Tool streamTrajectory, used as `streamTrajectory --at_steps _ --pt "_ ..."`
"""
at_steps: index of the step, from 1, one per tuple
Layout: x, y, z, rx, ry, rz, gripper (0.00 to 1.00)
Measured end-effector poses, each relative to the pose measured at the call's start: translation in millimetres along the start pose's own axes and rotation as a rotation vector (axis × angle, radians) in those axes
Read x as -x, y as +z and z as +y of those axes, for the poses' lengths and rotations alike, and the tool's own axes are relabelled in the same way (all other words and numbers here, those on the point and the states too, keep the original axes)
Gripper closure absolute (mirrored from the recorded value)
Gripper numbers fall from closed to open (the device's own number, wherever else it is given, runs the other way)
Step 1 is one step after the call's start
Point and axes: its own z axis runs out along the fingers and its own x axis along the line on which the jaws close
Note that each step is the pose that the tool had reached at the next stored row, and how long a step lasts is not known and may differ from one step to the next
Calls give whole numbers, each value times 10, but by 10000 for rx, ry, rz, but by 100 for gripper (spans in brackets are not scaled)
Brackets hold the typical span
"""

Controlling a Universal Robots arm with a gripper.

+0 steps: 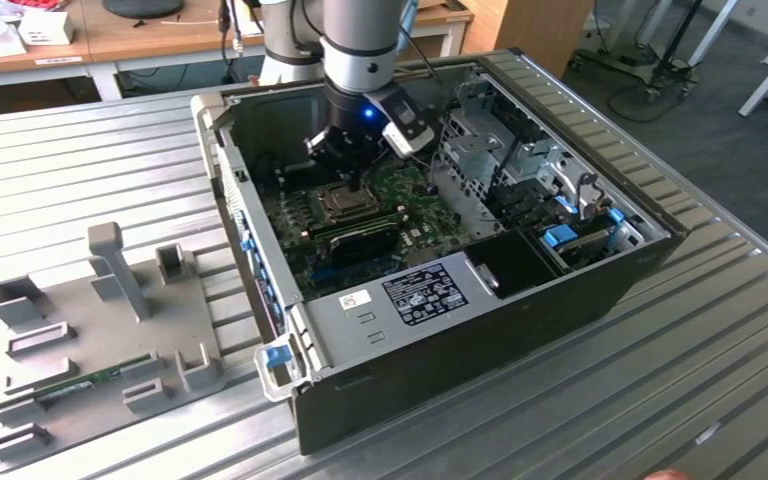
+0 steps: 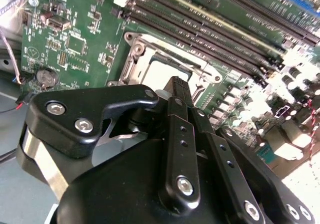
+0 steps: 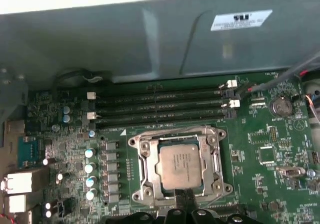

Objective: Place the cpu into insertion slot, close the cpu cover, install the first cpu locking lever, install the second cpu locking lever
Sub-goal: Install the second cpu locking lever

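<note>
Inside the open computer case [image 1: 518,250], which lies on its side on a ribbed metal table [image 1: 91,160], the arm reaches down over the green circuit board [image 1: 344,230]. The gripper [image 1: 344,160] hangs just above the socket [image 1: 344,203] in the exterior view. Its black fingers [image 2: 180,114] look pressed together in the second wrist view, their narrow tip just at the near edge of the socket and nothing visible between them.

In the first wrist view the chip [image 3: 181,166] sits flat in the socket [image 3: 145,196], a square with a dull silvery-tan metal top. The cover [image 3: 150,159], a thin shiny metal frame with a large square window, lies down around the chip, so the chip shows through the window. The gripper [image 3: 184,200] tip touches or nearly touches the frame's near edge; I cannot tell which. Long narrow black memory slots [image 3: 160,106] run in parallel just beyond the socket. A round silver coin battery [image 3: 281,105] sits well apart from the socket, and small cylindrical capacitors [image 3: 90,166] stand in a row beside it.

On the table, at the exterior view's left, lies a flat grey holder [image 1: 91,330] with upright blocks.
</note>
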Motion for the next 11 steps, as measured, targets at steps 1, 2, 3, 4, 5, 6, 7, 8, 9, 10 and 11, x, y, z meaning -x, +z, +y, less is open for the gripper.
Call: streamTrajectory --at_steps 1,2,3,4,5,6,7,8,9,10,11 --pt "2 -1 -13 1 3 -1 90" --pt "3 -2 -26 1 6 -1 90" --pt "4 -3 -38 0 8 -1 90" --pt "6 -4 -51 0 11 -1 90" --pt "7 -5 -64 0 13 -2 90" --pt "8 -6 -76 0 15 -2 90" --pt "9 -8 -88 -1 17 -2 90" --pt "10 -8 -97 0 17 -2 90" --pt "11 -9 -105 0 18 -3 90" --pt "12 -10 -110 -1 18 -2 90" --pt "12 -10 -113 0 19 -3 90"
